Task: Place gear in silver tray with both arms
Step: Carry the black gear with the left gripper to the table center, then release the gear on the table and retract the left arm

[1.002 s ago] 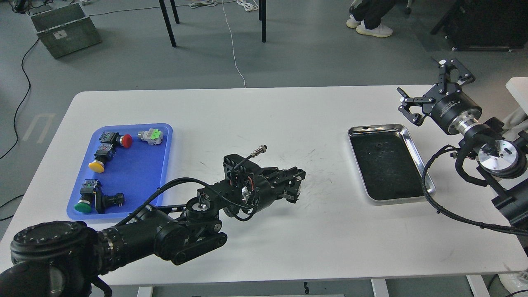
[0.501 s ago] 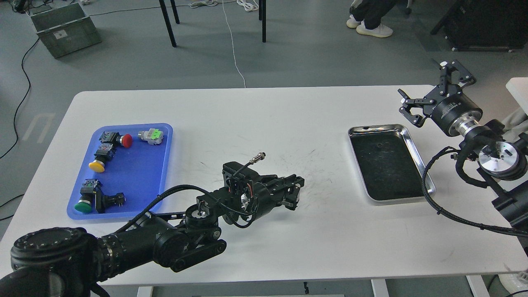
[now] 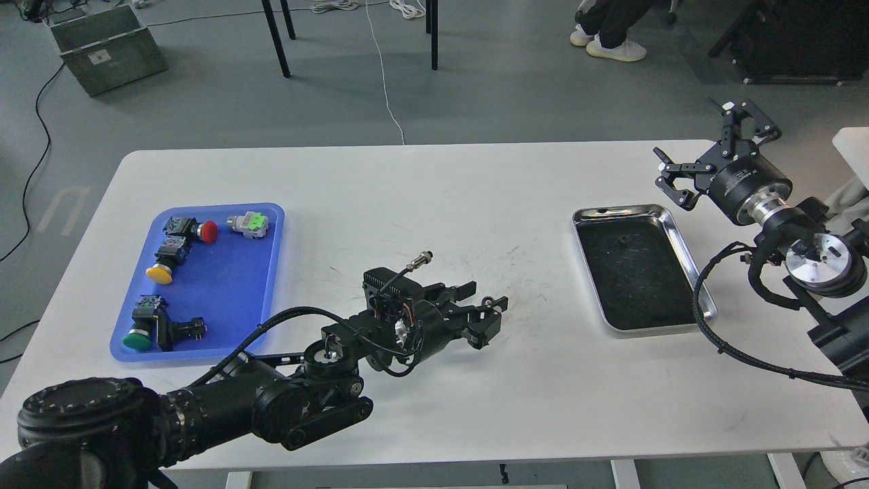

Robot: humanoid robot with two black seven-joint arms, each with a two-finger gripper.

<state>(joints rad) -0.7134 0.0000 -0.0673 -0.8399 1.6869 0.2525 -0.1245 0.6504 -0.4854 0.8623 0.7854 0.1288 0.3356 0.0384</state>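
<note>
- The gear [image 3: 487,301], a small dark toothed wheel, sits on the white tabletop [image 3: 434,197] near its middle, between the parted fingers of the left claw [image 3: 483,307]. Whether either finger touches it is too small to tell, so a secure hold cannot be assumed.
- The left claw is partly open and has hold of nothing that I can make out. If it closes off-centre, I judge the gear could be nudged sideways or squirt out across the smooth tabletop.
- The gear lies flat and thin against the surface; fingers coming in too high would likely pinch air, and too low would scrape the tabletop.
- The silver tray [image 3: 686,244] stands well apart, to the right, its dark floor bare. A weak pinch could drop the gear on the long carry, or during a hand-over.
- The right claw [image 3: 706,153] hangs spread wide and empty above the tray's far right corner. If a hand-over is meant, misaligned claws could knock the gear loose.
- The right arm's looping black cable [image 3: 709,326] runs beside the tray's near right corner; a swing could drag the tray.
- The blue tray [image 3: 271,272] of push-buttons on the left is within the left arm's reach.
</note>
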